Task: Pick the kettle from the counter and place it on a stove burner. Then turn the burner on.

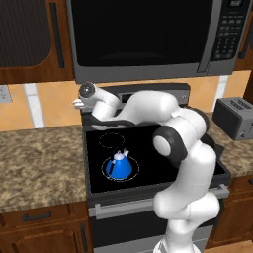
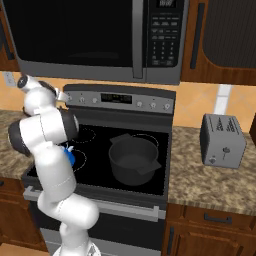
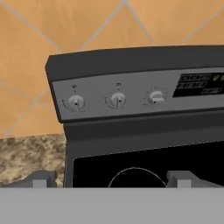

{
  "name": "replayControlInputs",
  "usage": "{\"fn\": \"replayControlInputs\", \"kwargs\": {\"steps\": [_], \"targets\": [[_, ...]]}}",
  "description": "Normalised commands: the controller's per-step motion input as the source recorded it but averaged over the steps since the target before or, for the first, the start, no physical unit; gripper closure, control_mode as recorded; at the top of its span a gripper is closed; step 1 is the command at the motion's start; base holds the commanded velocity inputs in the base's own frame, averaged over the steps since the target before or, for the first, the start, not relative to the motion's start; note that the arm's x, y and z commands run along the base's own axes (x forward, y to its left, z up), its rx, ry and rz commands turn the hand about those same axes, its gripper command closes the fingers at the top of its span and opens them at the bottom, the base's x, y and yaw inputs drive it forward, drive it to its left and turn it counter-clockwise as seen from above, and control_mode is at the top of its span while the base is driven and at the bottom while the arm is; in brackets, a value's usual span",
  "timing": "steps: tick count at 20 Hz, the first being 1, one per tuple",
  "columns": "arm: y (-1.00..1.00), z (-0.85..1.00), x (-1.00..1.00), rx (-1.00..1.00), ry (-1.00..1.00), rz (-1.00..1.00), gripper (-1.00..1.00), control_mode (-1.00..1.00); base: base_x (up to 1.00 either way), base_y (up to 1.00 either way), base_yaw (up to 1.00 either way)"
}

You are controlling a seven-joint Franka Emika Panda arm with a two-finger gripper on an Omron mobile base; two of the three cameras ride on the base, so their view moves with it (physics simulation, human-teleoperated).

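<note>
The blue kettle stands upright on the large dashed stove burner at the front left of the black cooktop; a blue sliver of the kettle peeks out behind my arm. My gripper is open and empty, up at the back left of the stove and well apart from the kettle. It faces the grey control panel, whose three knobs sit a short way ahead. The granite counter lies to the left of the stove.
A dark-grey pot sits on the right side of the cooktop. The smaller dashed ring lies behind the kettle. A toaster stands on the right counter. A microwave hangs close above the stove.
</note>
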Motion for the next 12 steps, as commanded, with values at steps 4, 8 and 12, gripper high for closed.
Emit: {"fn": "replayControlInputs", "kwargs": {"steps": [4, 8, 12], "targets": [[0.08, -0.02, 0.36, 0.00, 0.00, 0.00, -1.00, -1.00, 0.00, 0.00, 0.00], [0.02, 0.00, 0.42, -0.01, 0.00, 0.00, -1.00, -1.00, 0.00, 0.00, 0.00], [0.09, -0.09, 0.38, -0.07, 0.00, 0.00, -1.00, -1.00, 0.00, 0.00, 0.00]]}}
